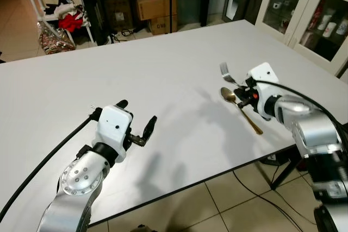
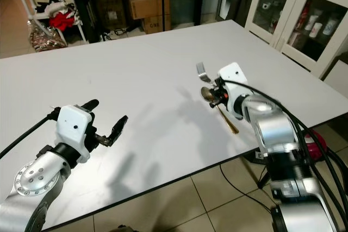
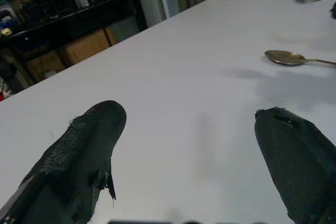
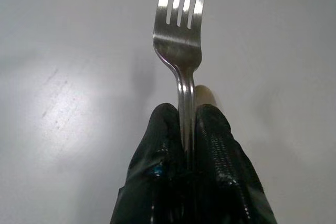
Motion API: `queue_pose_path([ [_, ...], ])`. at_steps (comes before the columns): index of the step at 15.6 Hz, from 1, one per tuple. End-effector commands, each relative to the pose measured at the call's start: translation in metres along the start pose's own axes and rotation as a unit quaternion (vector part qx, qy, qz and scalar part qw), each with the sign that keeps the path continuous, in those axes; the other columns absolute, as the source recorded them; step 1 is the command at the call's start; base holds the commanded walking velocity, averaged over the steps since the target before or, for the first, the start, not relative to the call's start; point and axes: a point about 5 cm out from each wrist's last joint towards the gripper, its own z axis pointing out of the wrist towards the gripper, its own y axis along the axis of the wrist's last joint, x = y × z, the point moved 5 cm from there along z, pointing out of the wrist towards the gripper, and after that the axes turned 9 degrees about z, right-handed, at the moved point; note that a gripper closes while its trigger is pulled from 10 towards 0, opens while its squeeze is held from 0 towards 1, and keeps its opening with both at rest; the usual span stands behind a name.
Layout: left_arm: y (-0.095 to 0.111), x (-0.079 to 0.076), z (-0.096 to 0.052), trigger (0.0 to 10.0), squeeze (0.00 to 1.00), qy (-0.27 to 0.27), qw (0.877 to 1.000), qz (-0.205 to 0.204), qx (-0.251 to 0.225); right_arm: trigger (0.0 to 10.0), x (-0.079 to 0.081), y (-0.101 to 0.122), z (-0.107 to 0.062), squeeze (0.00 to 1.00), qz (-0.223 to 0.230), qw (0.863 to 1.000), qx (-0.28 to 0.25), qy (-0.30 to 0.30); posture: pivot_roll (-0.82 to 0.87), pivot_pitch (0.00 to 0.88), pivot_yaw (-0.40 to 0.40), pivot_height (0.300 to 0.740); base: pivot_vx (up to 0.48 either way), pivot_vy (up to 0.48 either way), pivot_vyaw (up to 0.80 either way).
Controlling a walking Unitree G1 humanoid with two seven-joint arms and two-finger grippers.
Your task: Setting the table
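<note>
My right gripper [image 1: 243,86] is shut on the handle of a silver fork [image 1: 225,72], which it holds just above the white table [image 1: 163,74] with the tines pointing away from me. The right wrist view shows the fork [image 4: 180,40] clamped between the two black fingertips [image 4: 212,129]. Directly beside and below the fork, a gold spoon [image 1: 240,109] lies flat on the table with its bowl toward the far side. My left gripper [image 1: 138,120] hovers open over the near left part of the table, nothing between its fingers [image 3: 79,150]. The spoon [image 3: 294,59] lies ahead of it.
The table's front edge runs just before my arms, with tiled floor and cables [image 1: 255,188] below. A white glass-door cabinet [image 1: 310,14] stands at the far right. Cardboard boxes [image 1: 155,6], a dark shelf and a chair with clothes [image 1: 62,17] stand beyond the far edge.
</note>
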Motion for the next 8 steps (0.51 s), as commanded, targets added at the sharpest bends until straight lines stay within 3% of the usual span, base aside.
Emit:
queue_pose_path([
  [1, 0.005, 0.000, 0.002, 10.0, 0.00, -0.007, 1.000, 0.007, -0.005, 10.0, 0.002, 0.001, 0.005, 0.00, -0.002, 1.000, 0.001, 0.012, -0.10, 0.000, 0.056, 0.740, 0.000, 0.000, 0.00],
  [8, 0.007, -0.014, 0.002, 10.0, 0.00, -0.061, 0.998, 0.017, -0.001, 10.0, 0.011, -0.015, 0.030, 0.00, 0.010, 0.998, 0.065, 0.019, -0.09, 0.001, 0.060, 0.740, 0.000, 0.000, 0.00],
])
